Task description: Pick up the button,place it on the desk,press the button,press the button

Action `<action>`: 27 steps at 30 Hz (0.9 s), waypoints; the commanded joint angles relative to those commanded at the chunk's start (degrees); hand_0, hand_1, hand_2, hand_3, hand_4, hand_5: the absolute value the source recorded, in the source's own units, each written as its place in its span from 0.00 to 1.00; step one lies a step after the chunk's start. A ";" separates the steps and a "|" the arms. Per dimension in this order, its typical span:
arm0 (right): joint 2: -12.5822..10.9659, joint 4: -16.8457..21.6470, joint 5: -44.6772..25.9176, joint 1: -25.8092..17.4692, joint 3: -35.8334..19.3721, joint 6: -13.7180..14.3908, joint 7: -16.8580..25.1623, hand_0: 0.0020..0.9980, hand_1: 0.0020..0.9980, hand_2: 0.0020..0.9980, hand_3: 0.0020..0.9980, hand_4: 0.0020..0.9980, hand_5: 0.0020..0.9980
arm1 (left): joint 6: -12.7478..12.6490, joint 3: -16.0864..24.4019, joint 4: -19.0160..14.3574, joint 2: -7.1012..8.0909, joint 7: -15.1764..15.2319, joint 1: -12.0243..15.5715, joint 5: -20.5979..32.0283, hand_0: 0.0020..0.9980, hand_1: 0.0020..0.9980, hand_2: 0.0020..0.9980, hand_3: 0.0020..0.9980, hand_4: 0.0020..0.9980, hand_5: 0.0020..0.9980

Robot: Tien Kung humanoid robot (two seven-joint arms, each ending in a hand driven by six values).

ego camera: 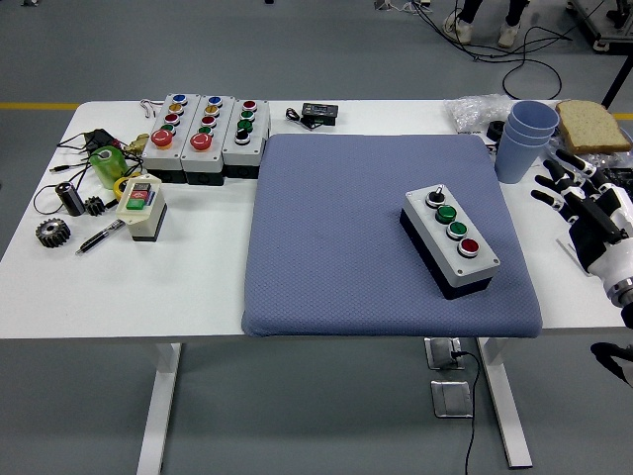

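A grey button box [450,239] with a black knob, two green buttons and one red button lies on the blue mat [346,247], right of its middle. My right hand [571,195] hovers at the table's right edge, to the right of the box and apart from it, with fingers spread and nothing in them. Three more button boxes [206,137] stand in a row at the back left. My left arm does not show.
A small cream switch box [141,207], gears, a pen and cables lie on the left of the table [119,287]. Stacked blue cups [522,141], a slice of bread [590,126] and a plastic bag sit at the back right. A black device [318,113] lies behind the mat.
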State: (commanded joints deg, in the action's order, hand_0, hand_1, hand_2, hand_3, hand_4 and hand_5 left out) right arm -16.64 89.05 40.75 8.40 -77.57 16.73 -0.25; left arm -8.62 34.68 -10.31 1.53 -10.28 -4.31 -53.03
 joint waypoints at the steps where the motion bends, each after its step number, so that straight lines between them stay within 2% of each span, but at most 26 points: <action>1: -0.03 0.02 0.04 0.06 -0.03 0.03 0.00 0.68 0.65 0.72 0.72 0.79 0.25 | 0.03 0.12 0.00 0.01 -0.04 -0.05 -0.20 0.64 0.70 0.72 0.63 0.37 0.74; 11: -0.27 0.04 1.97 0.22 -0.37 1.13 -0.05 0.69 0.66 0.73 0.74 0.79 0.24 | -0.03 -0.44 0.00 0.13 0.19 -0.14 0.80 0.64 0.70 0.72 0.63 0.37 0.74; 12: -0.35 0.12 3.09 0.50 -0.26 1.40 -0.13 0.70 0.68 0.75 0.76 0.79 0.24 | -0.03 -0.56 0.00 0.12 0.20 -0.19 0.89 0.64 0.70 0.72 0.63 0.37 0.74; 17: -0.72 0.30 11.53 1.97 0.75 4.75 -0.91 0.70 0.68 0.75 0.76 0.79 0.24 | 0.01 -0.84 0.00 -0.05 0.13 -0.33 1.01 0.64 0.70 0.72 0.63 0.37 0.74; 18: -0.74 0.31 13.55 2.08 0.87 5.26 -1.04 0.80 0.75 0.83 0.82 0.90 0.15 | 0.01 -0.83 0.00 -0.07 0.11 -0.32 0.98 0.64 0.70 0.72 0.63 0.37 0.74; 20: -0.87 0.34 18.13 2.45 1.57 7.13 -3.04 0.80 0.75 0.83 0.82 0.90 0.15 | 0.02 -1.31 0.00 -0.08 0.16 -0.26 1.35 0.64 0.70 0.72 0.63 0.37 0.74; 24: -0.93 0.38 27.49 3.12 3.31 6.85 -8.80 0.80 0.75 0.83 0.82 0.90 0.15 | 0.07 -1.49 0.00 -0.10 0.11 -0.11 1.29 0.64 0.70 0.72 0.63 0.37 0.74; 25: -0.82 0.36 30.09 3.43 4.00 6.81 -10.06 0.95 0.84 0.93 0.92 0.97 0.16 | 0.08 -1.60 0.00 -0.10 0.11 -0.09 1.33 0.64 0.70 0.72 0.63 0.37 0.74; 27: -0.66 0.40 34.56 3.83 4.97 6.77 -11.75 0.95 0.84 0.93 0.92 0.97 0.16 | 0.10 -1.72 0.00 -0.09 0.12 -0.06 1.40 0.64 0.70 0.72 0.63 0.37 0.74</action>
State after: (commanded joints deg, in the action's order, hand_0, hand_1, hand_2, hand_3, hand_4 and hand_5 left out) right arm -17.30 89.44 75.31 12.23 -72.60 23.50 -12.01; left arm -8.53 32.96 -10.31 1.45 -10.16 -4.37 -51.64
